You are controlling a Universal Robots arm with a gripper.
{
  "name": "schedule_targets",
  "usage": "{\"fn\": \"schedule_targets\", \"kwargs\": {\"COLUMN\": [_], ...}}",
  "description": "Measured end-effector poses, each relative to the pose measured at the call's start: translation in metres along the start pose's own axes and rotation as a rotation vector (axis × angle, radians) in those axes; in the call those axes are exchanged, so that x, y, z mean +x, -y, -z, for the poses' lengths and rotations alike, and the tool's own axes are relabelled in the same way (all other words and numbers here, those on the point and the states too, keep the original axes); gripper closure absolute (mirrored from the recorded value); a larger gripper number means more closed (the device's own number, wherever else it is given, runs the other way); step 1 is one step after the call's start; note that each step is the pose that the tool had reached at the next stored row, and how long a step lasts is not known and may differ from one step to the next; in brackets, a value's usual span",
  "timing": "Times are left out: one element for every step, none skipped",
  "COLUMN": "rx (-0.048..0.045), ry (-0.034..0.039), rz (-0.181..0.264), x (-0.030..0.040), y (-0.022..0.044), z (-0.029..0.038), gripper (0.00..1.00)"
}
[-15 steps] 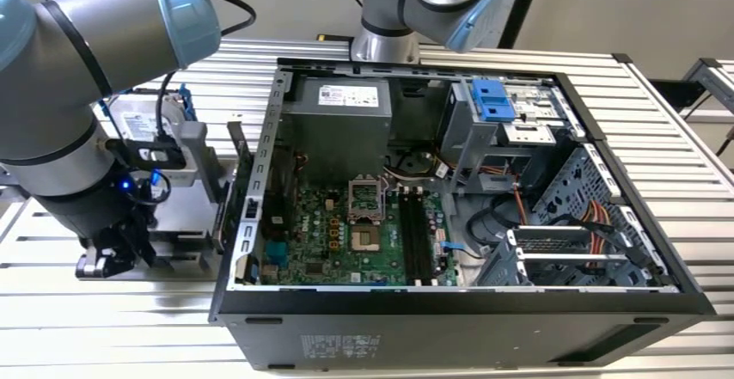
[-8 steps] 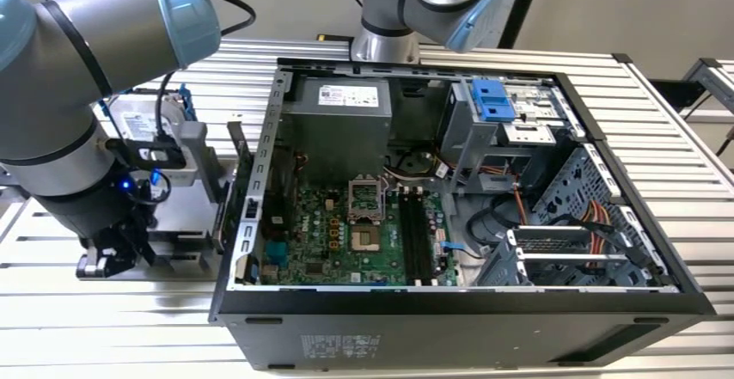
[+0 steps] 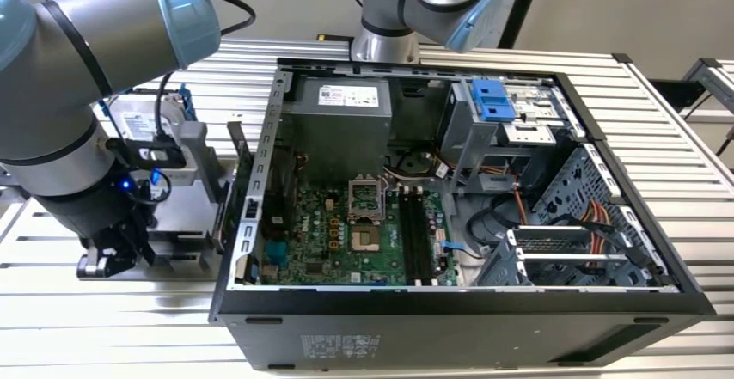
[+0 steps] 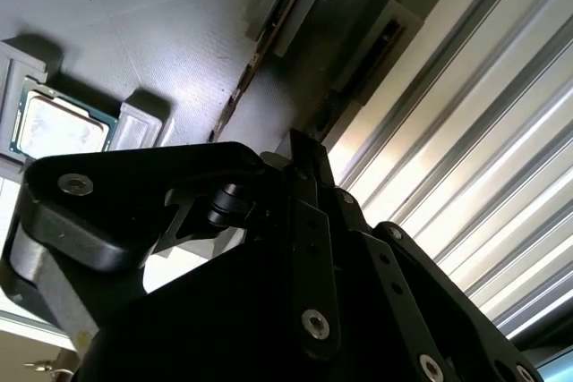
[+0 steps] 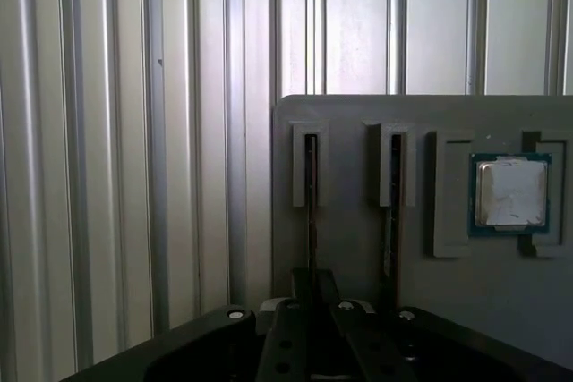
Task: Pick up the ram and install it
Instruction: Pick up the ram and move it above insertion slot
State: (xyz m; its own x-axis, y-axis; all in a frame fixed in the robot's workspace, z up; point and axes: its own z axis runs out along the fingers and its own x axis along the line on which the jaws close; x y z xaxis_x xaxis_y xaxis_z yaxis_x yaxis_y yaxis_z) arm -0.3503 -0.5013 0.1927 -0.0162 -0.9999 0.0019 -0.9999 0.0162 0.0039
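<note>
Where it stands edge-on in grey tray (image 5: 358, 248), ram (image 5: 311, 187), thin dark strip.

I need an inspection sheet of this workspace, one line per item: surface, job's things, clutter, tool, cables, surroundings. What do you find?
Surface: slatted metal table carries an open computer case and a grey holder.
Job's things: a ram stick stands edge-on in a holder slot, a second stick in the next slot; the motherboard slots look empty.
Clutter: CPU chip in the holder; hard drive upright beside the case.
Tool: tool at the ram stick, the one farther from the CPU chip.
Cables: orange and yellow wires inside the case.
Surroundings: another arm beyond the case.
</note>
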Motion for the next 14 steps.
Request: {"fn": "schedule_targets", "kwargs": {"rx": [0.0000, 0.0000, 0.0000, 0.0000, 0.0000, 0.0000, 0.0000, 0.0000, 0.0000, 0.0000, 0.0000, 0.0000, 0.0000, 0.0000], "ry": [0.0000, -0.0001, -0.0001, -0.0001, -0.0001, -0.0001, -0.0001, -0.0002, -0.0001, -0.0002, -0.0002, -0.0001, -0.0001, -0.0001], "rz": [0.001, 0.002, 0.003, 0.004, 0.005, 0.006, 0.006, 0.007, 0.008, 0.009, 0.010, 0.011, 0.012, 0.013], "x": [0.0000, 0.0000, 0.0000, 0.0000, 0.0000, 0.0000, 0.0000, 0.0000, 0.0000, 0.0000, 0.0000, 0.0000, 0.0000, 0.0000], "y": [0.0000, 0.0000, 0.0000, 0.0000, 0.0000, 0.0000, 0.0000, 0.0000, 0.0000, 0.0000, 0.0000, 0.0000, 0.0000, 0.0000], "z": [0.0000, 0.0000, 0.0000, 0.0000, 0.0000, 0.0000, 0.0000, 0.0000, 0.0000, 0.0000, 0.0000, 0.0000, 0.0000, 0.0000], "gripper": [1.00, 1.00, 1.00, 1.00, 1.00, 1.00, 1.00, 1.00, 1.00, 1.00, 1.00, 1.00, 1.00, 1.00]}}
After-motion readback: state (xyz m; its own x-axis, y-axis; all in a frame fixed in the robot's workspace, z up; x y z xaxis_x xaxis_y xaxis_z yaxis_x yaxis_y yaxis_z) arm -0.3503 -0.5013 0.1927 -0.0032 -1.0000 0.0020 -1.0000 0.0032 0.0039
